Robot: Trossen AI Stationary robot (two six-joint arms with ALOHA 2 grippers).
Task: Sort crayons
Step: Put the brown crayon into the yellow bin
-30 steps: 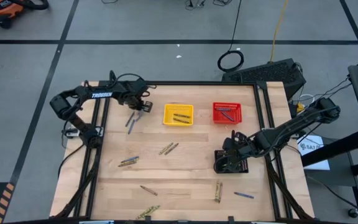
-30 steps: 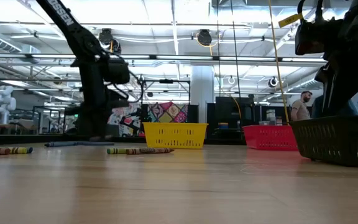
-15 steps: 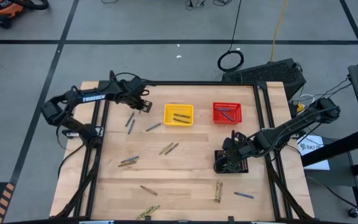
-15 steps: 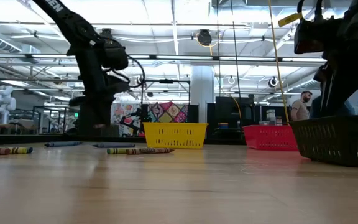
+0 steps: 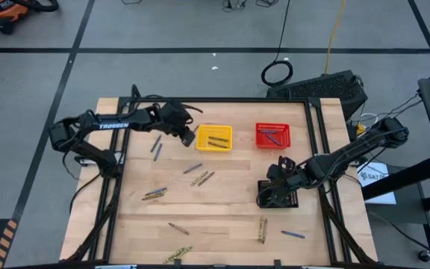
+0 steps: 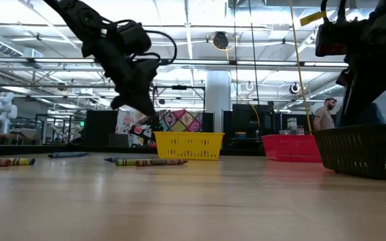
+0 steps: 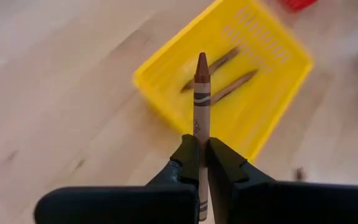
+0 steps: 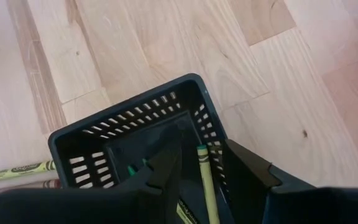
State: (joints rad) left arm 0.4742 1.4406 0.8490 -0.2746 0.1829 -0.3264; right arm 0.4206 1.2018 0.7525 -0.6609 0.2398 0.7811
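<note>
The left gripper (image 7: pixel 199 163) is clamped on a brown crayon (image 7: pixel 201 99) — tip pointing out past the fingers — and hangs just left of the yellow basket (image 5: pixel 214 137), which contains two crayons. The right gripper (image 8: pixel 202 163) sits above the black basket (image 8: pixel 79 152) at the right side of the table (image 5: pixel 222 209); a yellow-green crayon (image 8: pixel 206 180) lies in the basket below its fingers, which are set fairly wide. Loose crayons (image 5: pixel 202 178) lie scattered across the middle and near parts of the table — the red basket (image 5: pixel 273 135) stands at the back, right of centre.
</note>
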